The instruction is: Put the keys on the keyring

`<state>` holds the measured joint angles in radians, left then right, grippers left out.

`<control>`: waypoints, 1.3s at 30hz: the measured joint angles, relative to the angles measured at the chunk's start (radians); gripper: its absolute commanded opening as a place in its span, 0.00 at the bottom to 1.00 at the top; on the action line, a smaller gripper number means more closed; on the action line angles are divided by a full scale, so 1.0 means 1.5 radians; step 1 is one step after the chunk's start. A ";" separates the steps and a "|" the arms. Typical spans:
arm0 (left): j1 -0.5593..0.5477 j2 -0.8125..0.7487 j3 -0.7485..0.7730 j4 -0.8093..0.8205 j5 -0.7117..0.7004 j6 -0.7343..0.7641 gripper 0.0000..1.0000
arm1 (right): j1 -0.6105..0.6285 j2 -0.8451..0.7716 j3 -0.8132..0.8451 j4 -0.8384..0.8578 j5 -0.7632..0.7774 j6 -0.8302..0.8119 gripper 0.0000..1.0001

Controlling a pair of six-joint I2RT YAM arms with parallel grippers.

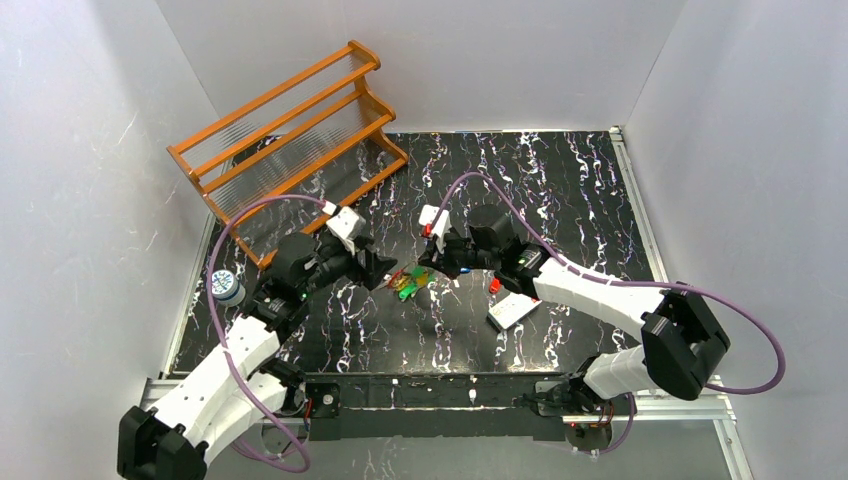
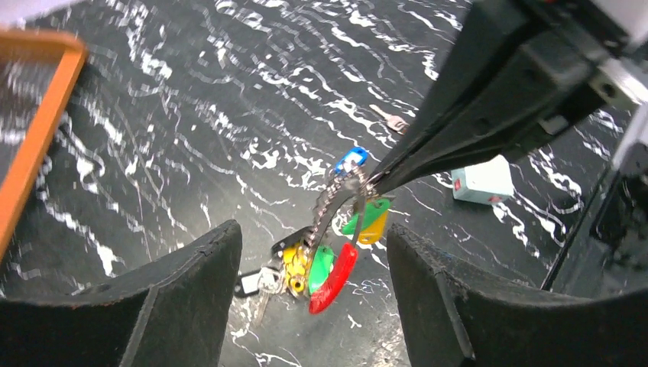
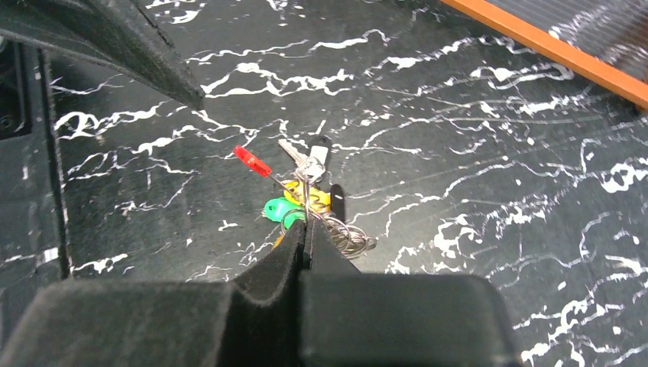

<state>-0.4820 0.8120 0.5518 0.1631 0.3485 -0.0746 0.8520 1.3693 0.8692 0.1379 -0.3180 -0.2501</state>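
- Overhead, the keys [image 1: 410, 283] sit in one bunch near the middle of the black marbled table [image 1: 560, 180], squarely between the two grippers.
- Right gripper [image 3: 307, 228] is clenched: its fingertips press together on the thin wire of the keyring [image 3: 350, 238]. In its wrist view the coloured heads fan out toward 12 o'clock, red, black, yellow and green.
- Left gripper [image 2: 312, 233] is released, its fingers wide apart and holding nothing. The bunch shows in the gap between them, apart from both pads.
- In the left wrist view the right arm's fingers reach in from 2 o'clock and pinch the top of the bunch. A blue key [image 2: 350, 160] sits just beside the tips, and the other heads hang toward 7 o'clock. Whether the lowest ones touch the table cannot be told.
- One loose key [image 2: 393, 121] lies flat on the table at 12 o'clock from the pinch, well apart from the bunch.
- White card [image 1: 512, 312] with a red dot lies at 4 o'clock from the bunch.
- Orange rack [image 1: 290, 130] stands at 10 o'clock on the table — a small round container [image 1: 228, 287] at 9 o'clock, by the left edge.
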 measured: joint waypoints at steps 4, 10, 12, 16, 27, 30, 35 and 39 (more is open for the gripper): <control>0.000 -0.021 0.000 0.007 0.079 0.086 0.61 | 0.000 0.000 0.000 0.000 -0.051 -0.025 0.01; 0.000 -0.050 -0.014 0.005 0.178 0.230 0.51 | 0.000 0.000 0.000 0.000 -0.128 -0.056 0.01; 0.000 -0.057 -0.022 0.004 0.202 0.268 0.45 | 0.000 0.000 0.000 0.001 -0.152 -0.064 0.01; 0.000 -0.053 -0.032 0.004 0.244 0.319 0.37 | 0.000 -0.001 0.000 0.002 -0.184 -0.066 0.01; 0.000 -0.010 -0.046 0.006 0.278 0.370 0.27 | 0.000 -0.001 0.000 0.015 -0.224 -0.062 0.01; 0.000 0.006 -0.046 0.017 0.286 0.366 0.24 | 0.000 -0.001 0.000 0.016 -0.227 -0.059 0.01; -0.003 0.022 -0.047 0.042 0.294 0.352 0.21 | 0.000 -0.001 0.000 0.016 -0.229 -0.055 0.01; -0.005 0.029 -0.047 0.049 0.297 0.346 0.19 | -0.001 -0.001 0.000 0.016 -0.229 -0.052 0.01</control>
<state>-0.4896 0.8555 0.4812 0.2363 0.7933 0.4438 0.8505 1.3678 0.8692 0.1619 -0.6617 -0.3283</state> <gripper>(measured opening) 0.201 0.032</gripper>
